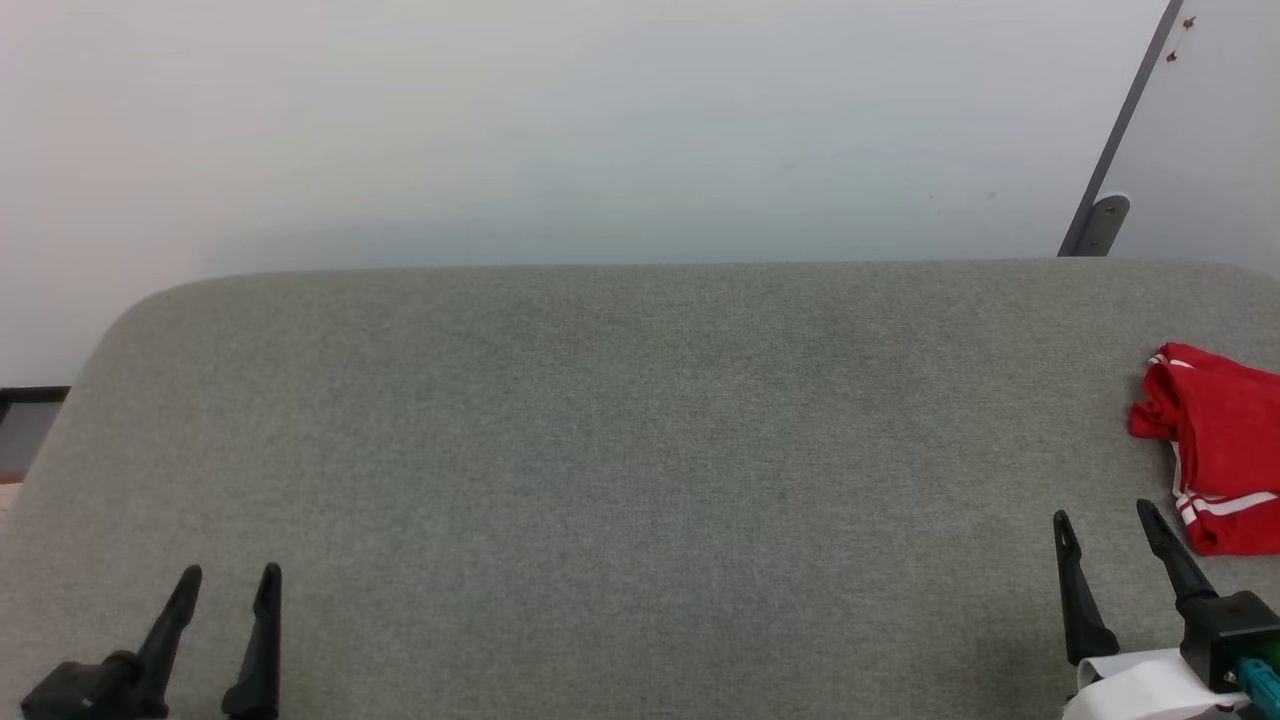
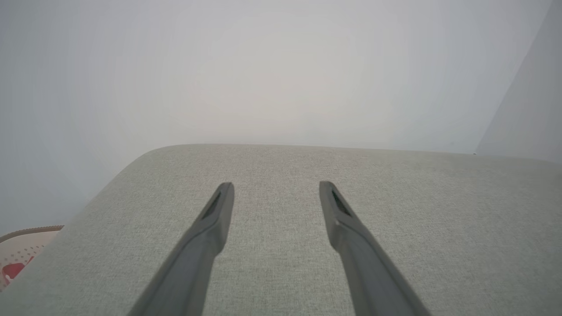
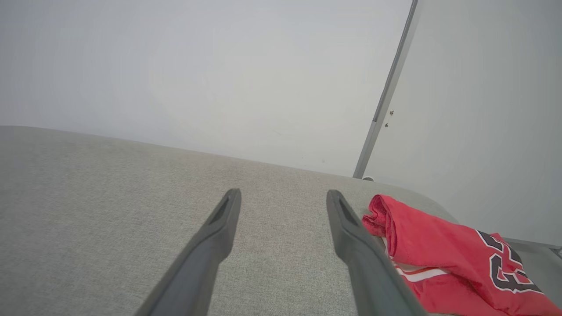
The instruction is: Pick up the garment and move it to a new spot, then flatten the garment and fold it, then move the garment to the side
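The garment (image 1: 1215, 445) is a red jersey with white striped trim, lying in a folded bundle at the far right of the grey padded table (image 1: 620, 450), partly cut off by the head view's edge. In the right wrist view the garment (image 3: 443, 254) shows black white-outlined lettering and lies just right of my right fingers. My right gripper (image 1: 1105, 520) is open and empty, a little to the near left of the garment. My left gripper (image 1: 230, 575) stands open and empty at the table's near left. The right gripper (image 3: 283, 193) and left gripper (image 2: 276, 185) show nothing between their fingers.
A pale wall rises behind the table. A grey post with a bracket (image 1: 1100, 225) leans at the back right. Beyond the table's left edge a patterned pale surface (image 2: 24, 250) sits lower down. The table's corners are rounded.
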Available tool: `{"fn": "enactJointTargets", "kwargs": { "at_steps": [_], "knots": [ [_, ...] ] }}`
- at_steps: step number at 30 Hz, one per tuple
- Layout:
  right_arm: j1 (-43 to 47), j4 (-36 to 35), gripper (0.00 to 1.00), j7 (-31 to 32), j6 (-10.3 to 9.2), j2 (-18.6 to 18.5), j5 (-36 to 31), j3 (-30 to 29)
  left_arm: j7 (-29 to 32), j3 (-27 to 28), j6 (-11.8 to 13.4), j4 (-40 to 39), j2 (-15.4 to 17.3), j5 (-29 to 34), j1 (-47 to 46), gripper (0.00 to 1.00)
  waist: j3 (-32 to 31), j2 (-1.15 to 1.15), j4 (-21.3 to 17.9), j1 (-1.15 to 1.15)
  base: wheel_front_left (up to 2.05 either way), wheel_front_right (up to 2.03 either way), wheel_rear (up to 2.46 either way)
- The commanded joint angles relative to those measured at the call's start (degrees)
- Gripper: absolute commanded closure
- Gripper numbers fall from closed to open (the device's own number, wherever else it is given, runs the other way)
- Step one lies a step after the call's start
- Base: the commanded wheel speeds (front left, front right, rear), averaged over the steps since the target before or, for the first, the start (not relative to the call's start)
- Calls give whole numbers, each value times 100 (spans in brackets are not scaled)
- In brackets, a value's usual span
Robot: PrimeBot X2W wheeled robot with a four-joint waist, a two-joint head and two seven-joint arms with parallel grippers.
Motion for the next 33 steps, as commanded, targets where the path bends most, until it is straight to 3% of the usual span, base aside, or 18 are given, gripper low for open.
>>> {"fn": "enactJointTargets", "kwargs": {
  "at_steps": [1,16,17,21,33],
  "knots": [
    [71,-24,0,-23,-12,24,-14,12,-3,11,5,-29,-18,-18,56,0,1,0,-3,0,0,0,0],
    [96,-61,0,-23,-12,52,-46,16,-3,26,5,-130,-56,-23,104,0,0,0,11,0,0,0,0],
    [30,-16,100,1,0,35,-24,17,1,0,0,-96,-62,-36,53,100,0,0,10,0,0,0,0],
    [93,201,100,78,1,70,71,-8,29,-57,0,68,-243,-130,97,100,1,0,11,0,0,0,0],
    [-14,216,100,431,0,119,1582,-52,374,23,0,123,-492,-1215,-108,100,17,0,16,0,0,0,0]
  ]
}}
